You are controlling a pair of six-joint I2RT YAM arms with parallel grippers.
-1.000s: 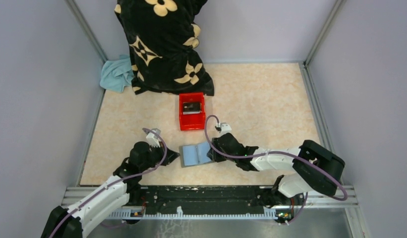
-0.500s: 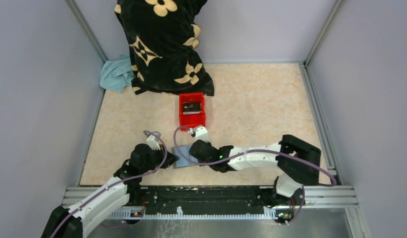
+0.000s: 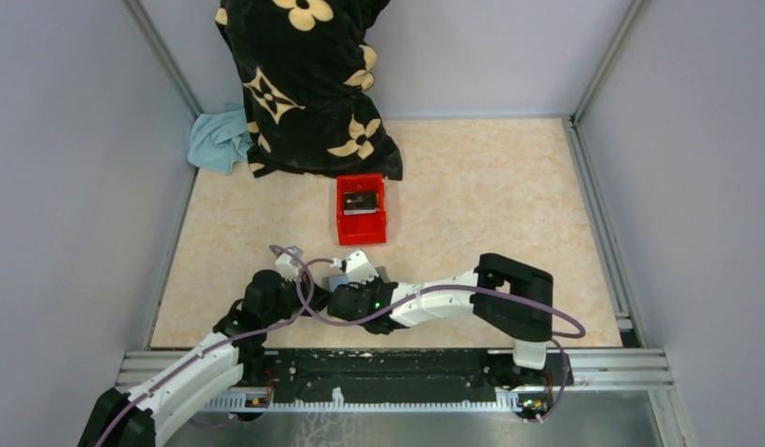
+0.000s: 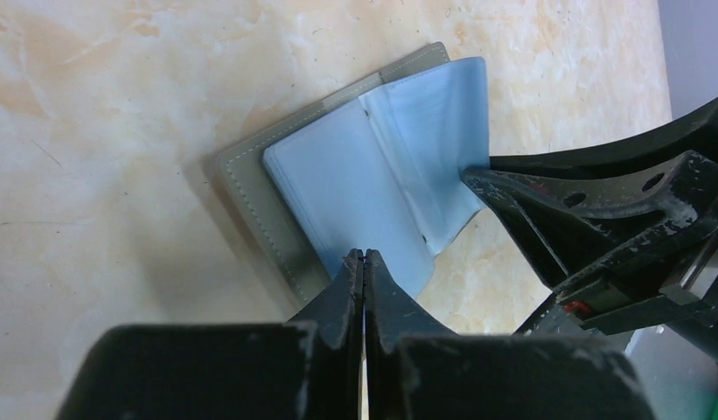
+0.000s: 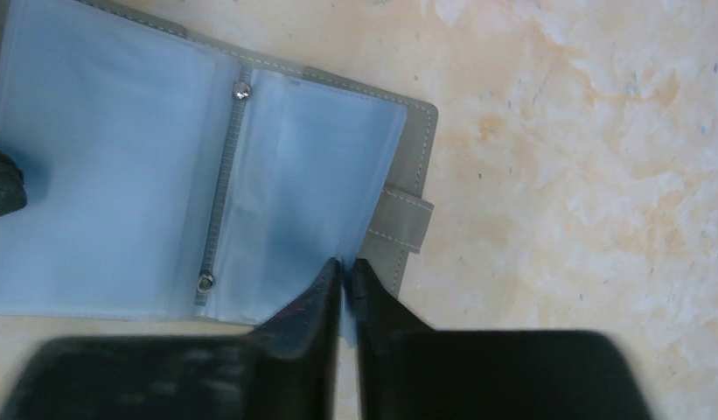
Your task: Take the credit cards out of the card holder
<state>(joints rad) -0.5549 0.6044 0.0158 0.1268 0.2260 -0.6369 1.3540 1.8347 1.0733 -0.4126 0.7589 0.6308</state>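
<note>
Top: left pincer [image 3: 313, 298] and right pincer [image 3: 334, 296] meet over the card holder [image 3: 334, 278] at the near table [image 3: 471, 186] edge; left wrist: left rests shut on holder's near leaf, spine running away; right wrist: right pressed together on the opposite sleeve edge.

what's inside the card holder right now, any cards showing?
Inside the open card holder, only blue-grey sleeves show, and no cards are visible in them. The left gripper rests shut on one sleeve and the right gripper pinches the edge of the other. Sleeves stacked underneath are covered.
</note>
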